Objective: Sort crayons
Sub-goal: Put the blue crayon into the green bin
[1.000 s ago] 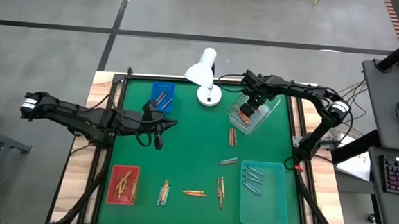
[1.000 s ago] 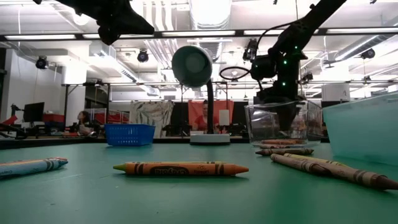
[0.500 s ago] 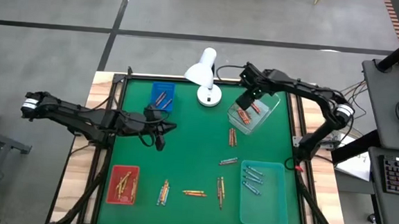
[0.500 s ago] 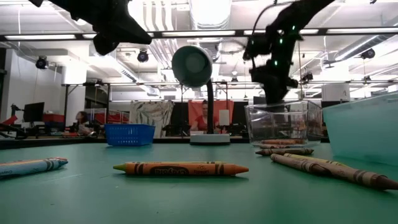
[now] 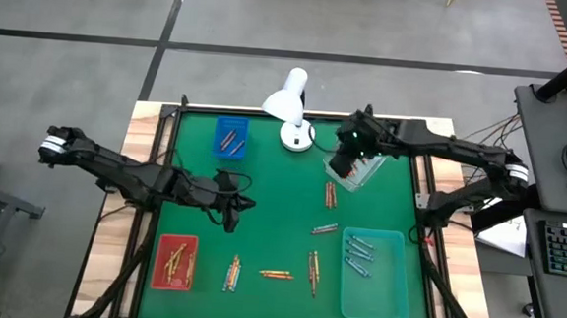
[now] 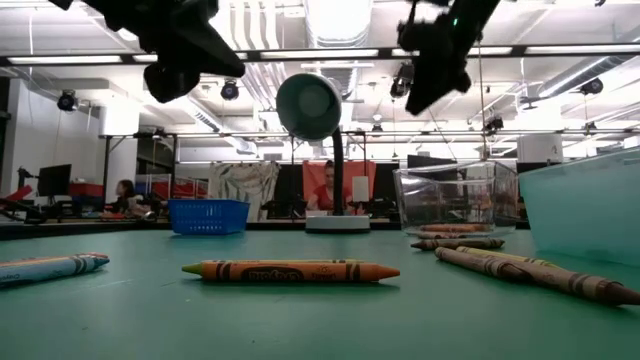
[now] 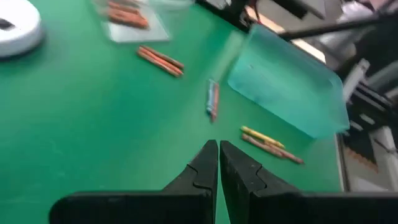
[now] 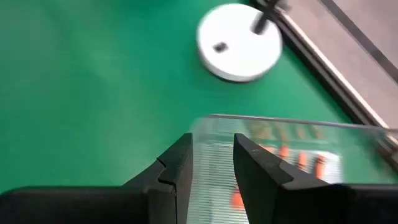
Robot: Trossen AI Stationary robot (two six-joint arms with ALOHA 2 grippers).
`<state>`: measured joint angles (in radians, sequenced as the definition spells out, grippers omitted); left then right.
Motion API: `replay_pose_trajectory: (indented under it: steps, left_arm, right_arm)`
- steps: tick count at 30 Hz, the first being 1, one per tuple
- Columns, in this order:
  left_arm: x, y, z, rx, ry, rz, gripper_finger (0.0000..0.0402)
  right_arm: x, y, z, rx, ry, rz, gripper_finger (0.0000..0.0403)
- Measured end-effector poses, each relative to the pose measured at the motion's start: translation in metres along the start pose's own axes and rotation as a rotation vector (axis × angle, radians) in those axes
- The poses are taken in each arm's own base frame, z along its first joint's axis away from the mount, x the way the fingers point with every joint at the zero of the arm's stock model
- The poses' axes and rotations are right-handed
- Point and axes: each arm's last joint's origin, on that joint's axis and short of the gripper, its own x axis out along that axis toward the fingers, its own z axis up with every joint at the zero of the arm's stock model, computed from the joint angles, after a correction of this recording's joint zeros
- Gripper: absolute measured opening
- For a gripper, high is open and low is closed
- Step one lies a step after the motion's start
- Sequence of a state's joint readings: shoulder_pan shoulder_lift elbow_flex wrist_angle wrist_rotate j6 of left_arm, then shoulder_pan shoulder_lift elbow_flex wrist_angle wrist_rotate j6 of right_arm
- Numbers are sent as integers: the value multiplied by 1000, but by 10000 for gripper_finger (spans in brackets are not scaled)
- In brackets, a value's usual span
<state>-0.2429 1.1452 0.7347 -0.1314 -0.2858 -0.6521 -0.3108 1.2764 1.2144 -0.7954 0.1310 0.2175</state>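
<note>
My right gripper (image 5: 345, 165) hangs over the near-lamp edge of the clear tray (image 5: 374, 157), fingers partly apart with nothing between them; in the wrist view the tray's glassy wall and orange-brown crayon inside show through the gap. I read that as hovering above the bin that takes the orange-brown sticks (image 8: 283, 151), a few of which lie inside. My left gripper (image 5: 231, 207) sits out over mid-table, jaws pressed together and empty, pointed at the loose crayons rather than touching any.

Crayons still unsorted on the mat: an orange-brown pair (image 5: 330, 193) just beside the clear tray, a blue-and-brown pair (image 5: 325, 229) lower down, then a row near the front edge — pale ones (image 5: 232, 272), a yellow-orange one (image 5: 275, 274), brown ones (image 5: 313, 269). Sorted already, by colour: gold ones in the red tray (image 5: 163, 249), blue-grey ones in the teal tray (image 5: 390, 294), a few in the blue basket (image 5: 220, 128).

Materials: crayons are short wax cylinders in paper wrappers, likely to roll. The green mat (image 5: 272, 178) looks matte and felt-like. Clear and teal trays are rigid translucent plastic; the blue basket is a mesh-walled box. The white desk lamp (image 5: 292, 100) has a smooth round base, standing near the clear tray.
</note>
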Motion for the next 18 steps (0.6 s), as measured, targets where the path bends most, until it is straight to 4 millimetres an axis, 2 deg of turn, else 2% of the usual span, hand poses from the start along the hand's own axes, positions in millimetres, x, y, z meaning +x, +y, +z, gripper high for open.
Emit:
replay_pose_trajectory:
  steps: [3,10,15,18]
  left_arm:
    - [9,-13,0,64,31,-18,0]
    - [30,-37,-12,399,148,-18,0]
    - [39,-47,-28,465,238,-9,0]
    - [40,-50,-37,402,320,33,0]
  right_arm:
    - [-8,20,-5,-40,-19,55,105]
    - [-17,64,-19,-119,-19,164,105]
    - [-23,91,-31,-146,1,227,105]
    - [-27,103,-39,-139,15,258,105]
